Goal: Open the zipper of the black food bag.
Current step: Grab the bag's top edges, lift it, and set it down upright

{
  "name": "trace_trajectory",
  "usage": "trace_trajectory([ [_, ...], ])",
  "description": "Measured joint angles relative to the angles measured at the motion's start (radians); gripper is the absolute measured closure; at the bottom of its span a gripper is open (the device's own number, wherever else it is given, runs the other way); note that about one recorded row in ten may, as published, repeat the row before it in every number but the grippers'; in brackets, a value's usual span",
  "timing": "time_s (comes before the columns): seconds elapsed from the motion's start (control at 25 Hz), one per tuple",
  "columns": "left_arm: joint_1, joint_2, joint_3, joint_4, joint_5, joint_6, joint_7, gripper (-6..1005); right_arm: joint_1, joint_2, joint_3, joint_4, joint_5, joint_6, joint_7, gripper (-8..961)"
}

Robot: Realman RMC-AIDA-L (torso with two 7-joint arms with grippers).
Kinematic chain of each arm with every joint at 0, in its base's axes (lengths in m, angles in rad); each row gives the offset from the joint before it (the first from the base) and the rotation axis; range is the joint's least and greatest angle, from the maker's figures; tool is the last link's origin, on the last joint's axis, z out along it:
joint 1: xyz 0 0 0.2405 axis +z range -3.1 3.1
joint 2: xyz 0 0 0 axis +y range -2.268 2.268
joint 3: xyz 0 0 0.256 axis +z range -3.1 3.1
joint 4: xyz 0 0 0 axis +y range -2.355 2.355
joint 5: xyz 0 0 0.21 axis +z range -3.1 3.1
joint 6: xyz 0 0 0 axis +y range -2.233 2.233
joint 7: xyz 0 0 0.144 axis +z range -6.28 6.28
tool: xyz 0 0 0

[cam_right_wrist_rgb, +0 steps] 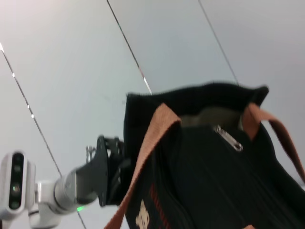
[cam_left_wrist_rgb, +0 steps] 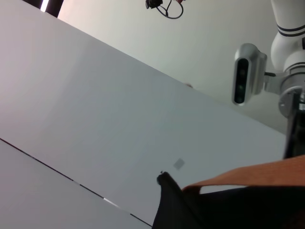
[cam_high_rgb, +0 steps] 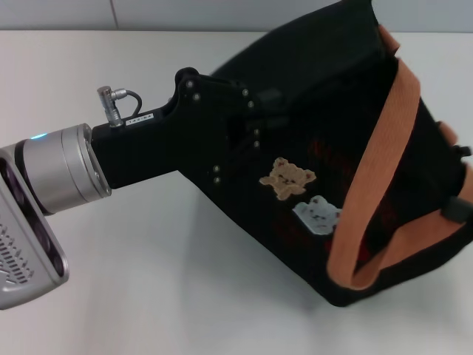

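Note:
The black food bag (cam_high_rgb: 332, 74) leans tilted on the white table, its bear patches (cam_high_rgb: 288, 177) facing up and an orange-brown handle (cam_high_rgb: 377, 163) draped across it. My left gripper (cam_high_rgb: 270, 103) reaches in from the left and is shut on the bag's upper left edge. In the right wrist view the bag (cam_right_wrist_rgb: 214, 186) shows its top mouth, where the zipper (cam_right_wrist_rgb: 229, 139) has its silver pull tab near the far end and pale lining shows beyond it. The left gripper (cam_right_wrist_rgb: 116, 169) grips the side there. My right gripper (cam_left_wrist_rgb: 291, 133) hangs dark behind the bag's handle (cam_left_wrist_rgb: 257, 174).
The white table (cam_high_rgb: 148, 281) spreads out in front and to the left of the bag. The left arm's silver wrist (cam_high_rgb: 63, 170) crosses the left side low over the table. A grey wall stands behind.

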Motion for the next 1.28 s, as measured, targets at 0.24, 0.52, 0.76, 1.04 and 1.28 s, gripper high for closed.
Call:
trace_trajectory([
  [0.24,-0.002,0.000,0.002,0.000,0.001,0.000,0.005,900,0.002,-0.006,0.024,0.001,-0.005,0.003,0.007,144],
  [0.52,-0.004,0.000,0.003,0.001,0.000,-0.003,0.008,900,0.001,-0.001,0.015,-0.005,-0.026,0.009,0.001,143],
  [0.76,0.002,0.000,0.004,0.002,-0.001,-0.002,0.016,900,-0.010,-0.020,0.045,-0.008,-0.030,-0.036,0.014,143],
  [1.04,0.003,0.000,0.004,0.003,-0.002,-0.001,0.019,900,-0.052,-0.029,0.043,-0.054,-0.035,-0.050,0.024,143],
  [1.28,0.000,0.000,0.004,0.003,0.000,-0.001,0.019,900,-0.069,-0.030,0.144,-0.055,-0.028,-0.064,0.024,144],
])
